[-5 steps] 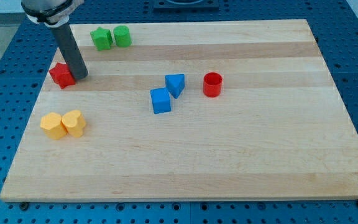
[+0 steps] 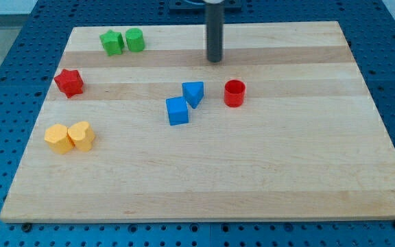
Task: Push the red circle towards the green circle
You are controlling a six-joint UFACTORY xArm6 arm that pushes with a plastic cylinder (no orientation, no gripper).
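1. Arm pose. The dark rod enters from the view's top edge and stands nearly upright over the far half of the desk [image 2: 266,185]; my tip [image 2: 214,60] rests on the wood, touching no block. There is no gripper on this arm, so no spread or pinch can be reported. My tip lies toward the view's top and slightly left of the red circle, with bare wood between them, and well to the right of the green pair.

2. Task block. The red circle [image 2: 234,93] is a short upright cylinder with a hollow top, standing alone right of centre, just right of the blue blocks but apart from them.

3. Nearest blocks. Two yellow blocks [image 2: 69,136] sit side by side, touching, by the desk's left edge; their exact shapes are hard to make out.

4. Middle distance. A blue cube [image 2: 177,111] and a blue triangle [image 2: 193,92] stand close together near the centre. A red star [image 2: 68,82] lies at the left edge.

5. Farthest blocks. The green circle [image 2: 135,40] touches a green star [image 2: 112,42] on its left, near the top-left corner.

6. Cut off. The rod's upper part and the arm above it are outside the picture.
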